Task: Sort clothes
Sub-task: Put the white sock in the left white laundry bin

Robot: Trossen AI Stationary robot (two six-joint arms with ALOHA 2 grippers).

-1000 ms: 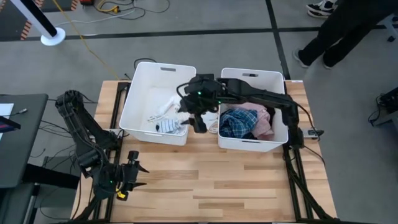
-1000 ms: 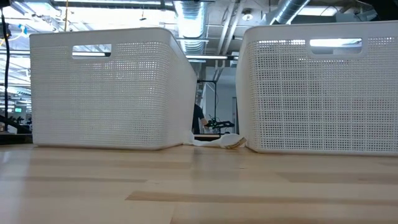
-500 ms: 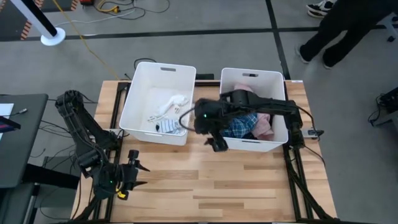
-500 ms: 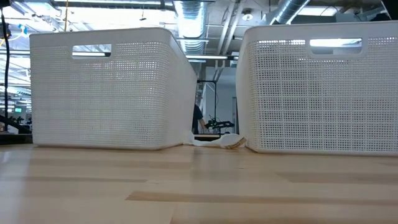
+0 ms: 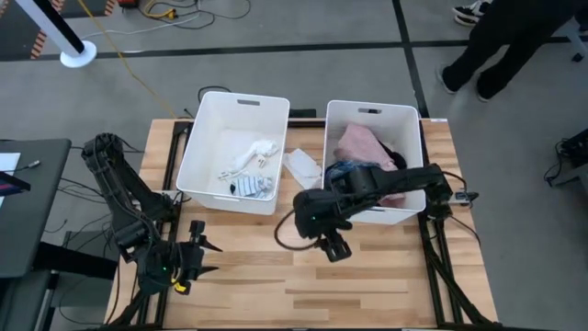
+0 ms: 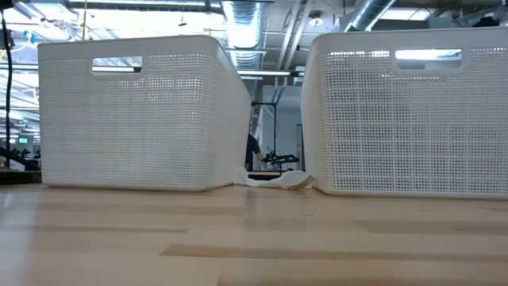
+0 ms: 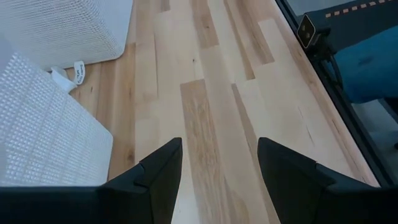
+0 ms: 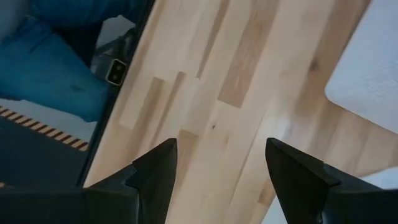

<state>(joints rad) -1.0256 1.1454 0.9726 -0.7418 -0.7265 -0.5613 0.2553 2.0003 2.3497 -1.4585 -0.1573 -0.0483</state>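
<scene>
High view: the right gripper (image 5: 333, 248) hangs spread wide and empty over the bare desk (image 5: 367, 276), just in front of the right tub (image 5: 329, 156). That tub holds pink (image 5: 363, 142) and plaid clothes (image 5: 342, 170). Socks (image 5: 250, 175) lie in the left tub (image 5: 197, 138). One white cloth (image 5: 301, 167) lies between the tubs. The left gripper (image 5: 195, 253) waits spread near the desk's front left corner.

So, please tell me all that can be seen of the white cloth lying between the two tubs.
The white cloth is soft, crumpled fabric, lying flat on the wooden table in the gap between the left tub and the right tub. In the low view its folded edge shows on the wood between the tub bases. A small tag shows in the left wrist view. No gripper touches it.
</scene>
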